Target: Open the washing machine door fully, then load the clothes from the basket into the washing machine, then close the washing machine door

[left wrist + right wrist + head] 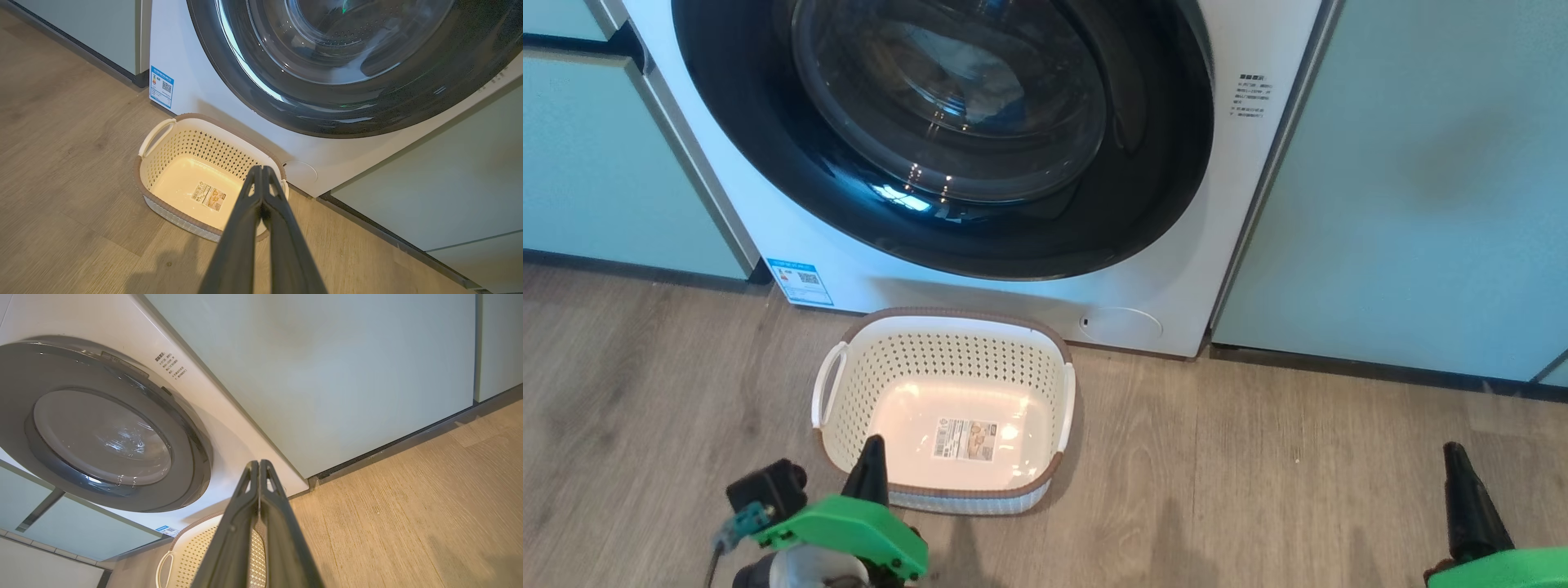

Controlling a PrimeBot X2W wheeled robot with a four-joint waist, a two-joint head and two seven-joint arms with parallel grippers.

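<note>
The washing machine door is glossy black around clear shiny glass, on the smooth white washing machine. The basket is cream perforated plastic with a matt brown rim and a paper label; the floor looks like matt grained wood.

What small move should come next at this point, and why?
Probably just a retreat of both arms, no new grasp. The basket is empty down to its base label, the washing machine door looks flush against the washing machine, and the left gripper and right gripper have their jaws shut on nothing. The job looks done.
</note>
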